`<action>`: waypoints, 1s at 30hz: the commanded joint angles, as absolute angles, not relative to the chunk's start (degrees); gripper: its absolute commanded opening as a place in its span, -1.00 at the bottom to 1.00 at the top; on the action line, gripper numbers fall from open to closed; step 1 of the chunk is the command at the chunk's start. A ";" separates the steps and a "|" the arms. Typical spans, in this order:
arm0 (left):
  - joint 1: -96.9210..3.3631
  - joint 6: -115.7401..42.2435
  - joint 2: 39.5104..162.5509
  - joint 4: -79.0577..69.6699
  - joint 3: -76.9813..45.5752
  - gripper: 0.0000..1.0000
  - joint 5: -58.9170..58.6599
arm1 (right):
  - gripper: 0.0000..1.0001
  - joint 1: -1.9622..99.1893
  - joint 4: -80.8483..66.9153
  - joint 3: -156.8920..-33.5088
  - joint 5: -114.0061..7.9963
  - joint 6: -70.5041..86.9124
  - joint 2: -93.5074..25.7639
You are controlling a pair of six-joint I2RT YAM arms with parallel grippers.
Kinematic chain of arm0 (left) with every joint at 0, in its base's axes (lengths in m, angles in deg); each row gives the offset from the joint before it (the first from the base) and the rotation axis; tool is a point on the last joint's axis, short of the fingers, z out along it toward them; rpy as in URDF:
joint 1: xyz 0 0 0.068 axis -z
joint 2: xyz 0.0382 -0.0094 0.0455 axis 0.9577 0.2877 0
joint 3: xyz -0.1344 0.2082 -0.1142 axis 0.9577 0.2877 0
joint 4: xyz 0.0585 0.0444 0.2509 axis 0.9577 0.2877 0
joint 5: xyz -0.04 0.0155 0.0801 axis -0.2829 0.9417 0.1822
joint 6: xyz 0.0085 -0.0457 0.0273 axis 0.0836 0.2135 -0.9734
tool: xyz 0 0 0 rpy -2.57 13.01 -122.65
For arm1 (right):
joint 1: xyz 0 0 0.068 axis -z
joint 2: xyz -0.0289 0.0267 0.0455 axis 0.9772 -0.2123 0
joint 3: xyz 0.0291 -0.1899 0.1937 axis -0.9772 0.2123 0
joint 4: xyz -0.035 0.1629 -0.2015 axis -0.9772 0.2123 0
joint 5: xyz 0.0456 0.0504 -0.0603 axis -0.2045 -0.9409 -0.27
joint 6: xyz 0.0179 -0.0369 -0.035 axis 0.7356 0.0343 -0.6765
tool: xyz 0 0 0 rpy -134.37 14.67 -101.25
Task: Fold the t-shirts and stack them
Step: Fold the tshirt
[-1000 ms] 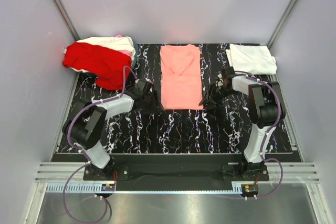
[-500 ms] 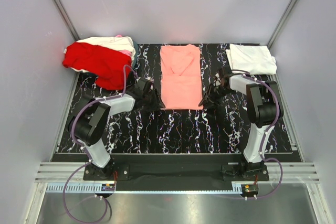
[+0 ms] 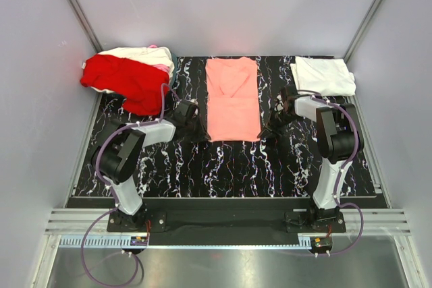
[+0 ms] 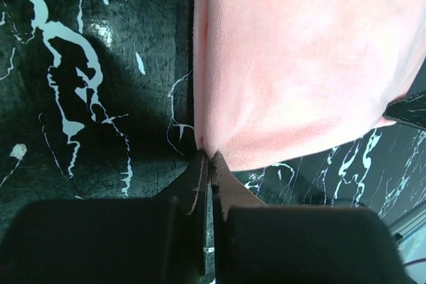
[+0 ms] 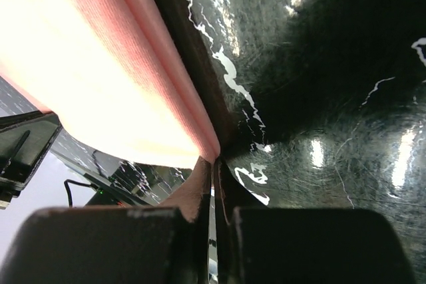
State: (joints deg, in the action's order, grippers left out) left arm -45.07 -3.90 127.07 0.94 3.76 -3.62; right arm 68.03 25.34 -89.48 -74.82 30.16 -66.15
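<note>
1. The left claw (image 4: 208, 164) is pinched tight on a near corner of the salmon-pink t-shirt (image 4: 299, 64), which lies flat ahead of it on the table (image 4: 86, 131).
2. The right claw (image 5: 213, 167) is pinched tight on the other near corner.

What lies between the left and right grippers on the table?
The salmon-pink t-shirt, folded into a long strip. Its near hem spans the gap, with the left gripper and right gripper each pinching a near corner. This is clearest in the top view.
</note>
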 commanded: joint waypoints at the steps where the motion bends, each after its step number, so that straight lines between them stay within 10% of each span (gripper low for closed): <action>1: -44.54 -4.91 126.54 5.39 2.85 -1.00 -1.71 | -1.00 67.54 23.73 -88.75 -75.24 30.39 -64.68; 30: -19.49 11.70 78.73 36.68 18.32 -0.98 10.59 | -1.00 58.23 38.75 -55.42 -73.04 49.64 0.27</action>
State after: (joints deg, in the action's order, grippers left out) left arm -19.94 9.52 81.94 30.77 17.79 8.21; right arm 58.56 33.63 -54.29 -73.92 45.97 -3.77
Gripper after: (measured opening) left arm 0.017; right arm 0.018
